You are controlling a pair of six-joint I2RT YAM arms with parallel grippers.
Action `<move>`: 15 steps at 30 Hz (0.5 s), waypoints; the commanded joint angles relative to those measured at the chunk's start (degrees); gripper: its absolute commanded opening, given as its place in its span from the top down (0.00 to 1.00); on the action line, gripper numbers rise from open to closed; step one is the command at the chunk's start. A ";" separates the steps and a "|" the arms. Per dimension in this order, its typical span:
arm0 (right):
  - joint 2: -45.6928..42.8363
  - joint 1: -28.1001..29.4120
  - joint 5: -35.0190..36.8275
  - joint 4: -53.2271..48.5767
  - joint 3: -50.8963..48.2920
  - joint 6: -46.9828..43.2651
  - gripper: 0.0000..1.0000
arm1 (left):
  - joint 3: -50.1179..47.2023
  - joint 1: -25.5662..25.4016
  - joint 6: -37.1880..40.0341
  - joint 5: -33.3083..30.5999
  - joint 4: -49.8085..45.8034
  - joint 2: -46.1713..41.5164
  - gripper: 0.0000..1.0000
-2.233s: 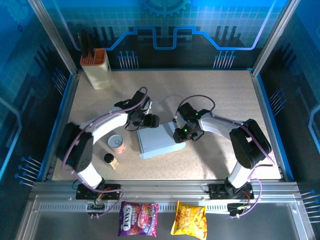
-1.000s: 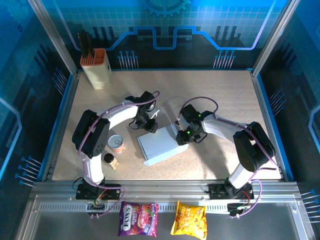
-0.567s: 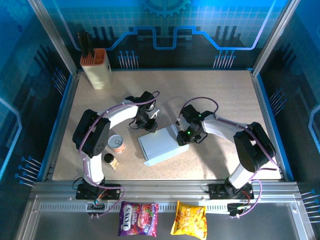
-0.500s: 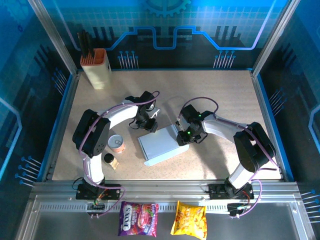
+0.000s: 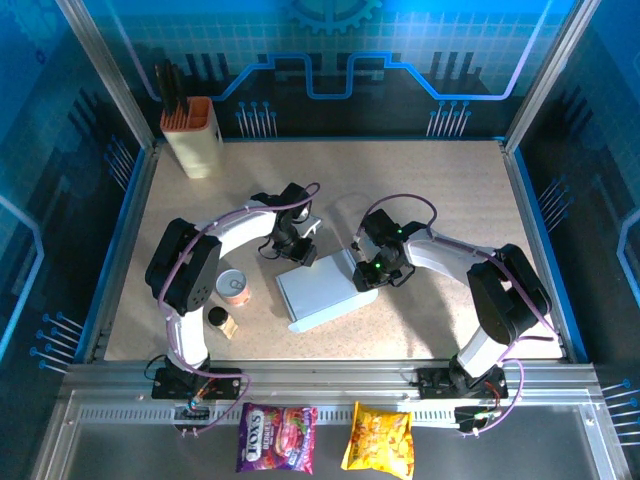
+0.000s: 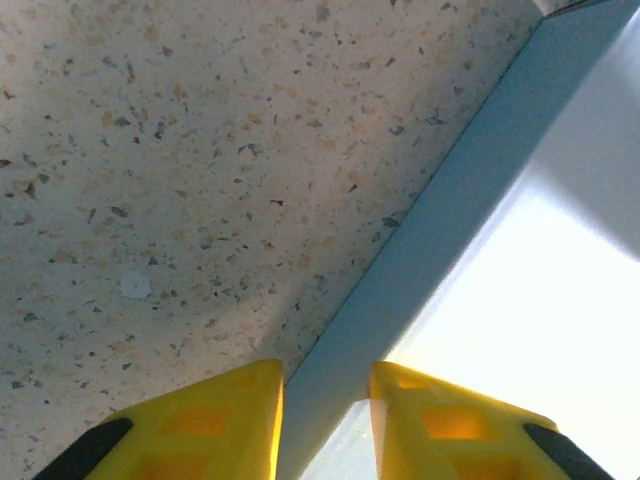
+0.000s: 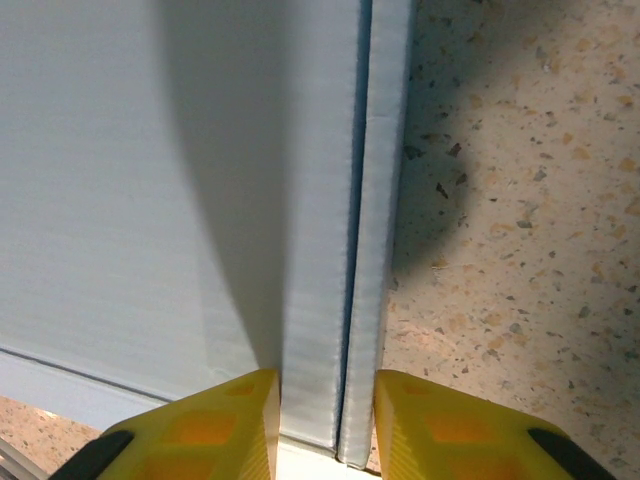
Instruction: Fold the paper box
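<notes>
Left gripper (image 6: pixel 327 420): yellow fingers (image 6: pixel 200 425) stand close together, one on each side of the box's (image 5: pixel 322 292) far-left wall. The wall runs through the narrow gap. Whether the pads press on it cannot be told.

Right gripper (image 7: pixel 327 420): fingers close together, pinching the doubled wall on the box's right side. The two cardboard layers fill the gap. One finger is over the box, the other over the table (image 5: pixel 440 190).

Box: pale grey-white, shallow, rectangular. It lies flat near the table's centre between the two grippers, turned slightly askew to the table edges.

Arms: both reach inward from the near edge, elbows bent outward.

Surface: speckled beige table, matte, bordered by a blue lip. Left of the box stand a can (image 5: pixel 233 287) with a pink label and, nearer the edge, a small dark-capped jar (image 5: pixel 219 320). Both are apart from the box. A cream holder (image 5: pixel 191 137) with an orange top stands in the far-left corner.

Room: aluminium frame posts and blue printed panels (image 5: pixel 400 50) enclose the cell. Two snack bags, purple (image 5: pixel 277 437) and yellow (image 5: pixel 380 437), lie on the near ledge outside the table.
</notes>
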 commanded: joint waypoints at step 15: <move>-13.47 0.47 -4.93 4.19 -2.47 -18.01 0.62 | -1.20 0.04 1.09 -1.25 -2.24 2.04 0.75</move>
